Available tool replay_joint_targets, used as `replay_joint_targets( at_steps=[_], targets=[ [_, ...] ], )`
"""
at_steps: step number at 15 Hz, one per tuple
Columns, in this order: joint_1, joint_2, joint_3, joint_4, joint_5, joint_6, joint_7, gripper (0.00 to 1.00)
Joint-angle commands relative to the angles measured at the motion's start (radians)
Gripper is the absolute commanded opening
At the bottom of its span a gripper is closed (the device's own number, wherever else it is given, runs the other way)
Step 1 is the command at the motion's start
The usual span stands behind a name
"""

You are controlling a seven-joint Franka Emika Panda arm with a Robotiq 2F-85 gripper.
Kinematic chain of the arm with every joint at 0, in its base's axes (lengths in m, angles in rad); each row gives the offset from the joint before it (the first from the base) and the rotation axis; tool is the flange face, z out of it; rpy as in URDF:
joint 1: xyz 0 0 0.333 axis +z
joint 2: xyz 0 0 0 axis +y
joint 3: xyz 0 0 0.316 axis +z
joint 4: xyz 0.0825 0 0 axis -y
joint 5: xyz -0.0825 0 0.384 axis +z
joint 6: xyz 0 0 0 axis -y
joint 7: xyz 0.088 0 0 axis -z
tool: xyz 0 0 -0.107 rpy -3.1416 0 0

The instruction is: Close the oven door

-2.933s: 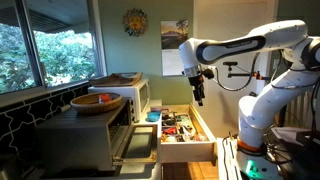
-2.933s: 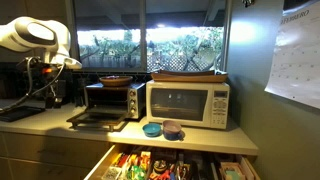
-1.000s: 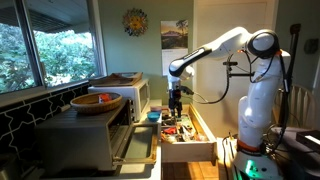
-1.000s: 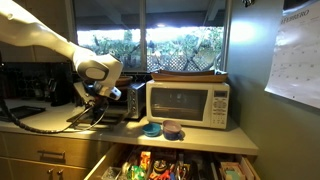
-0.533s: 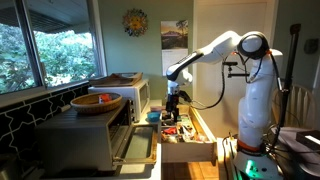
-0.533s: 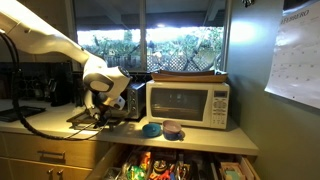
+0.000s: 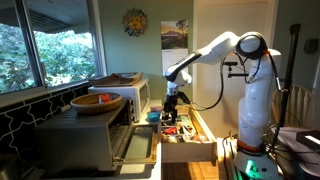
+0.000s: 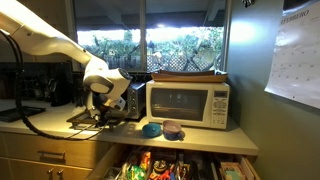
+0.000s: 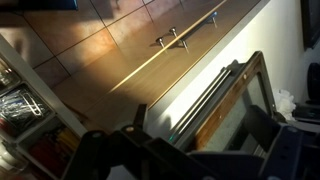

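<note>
The oven door (image 7: 136, 141) hangs open, lying flat in front of the big grey metal oven (image 7: 88, 132). It also shows in an exterior view (image 8: 93, 119) as a flat flap with a dark window. In the wrist view the door's handle bar and frame (image 9: 212, 92) lie just under the fingers. My gripper (image 7: 172, 107) hovers close above the door's front edge, seen in both exterior views (image 8: 101, 108). Its two fingers (image 9: 200, 140) stand apart and hold nothing.
A white microwave (image 8: 188, 103) stands beside the oven. A wooden bowl (image 7: 97, 100) sits on the oven's top. Two small bowls (image 8: 152, 129) rest on the counter. An open wooden drawer of clutter (image 7: 186, 134) juts out below the counter edge.
The arm swung from high and away down to the open oven door. Over the last half second it kept moving. The door stays open.
</note>
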Motion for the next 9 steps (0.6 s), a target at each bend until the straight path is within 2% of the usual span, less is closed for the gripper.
replay_joint_targets(
  at_steps=[1, 5, 9],
  targets=[
    [-0.022, 0.056, 0.005, 0.003, 0.113, 0.070, -0.073, 1.00],
    [-0.041, 0.109, 0.005, 0.017, 0.212, 0.132, -0.169, 1.00],
    [-0.064, 0.166, 0.006, 0.039, 0.349, 0.108, -0.293, 1.00]
  ],
)
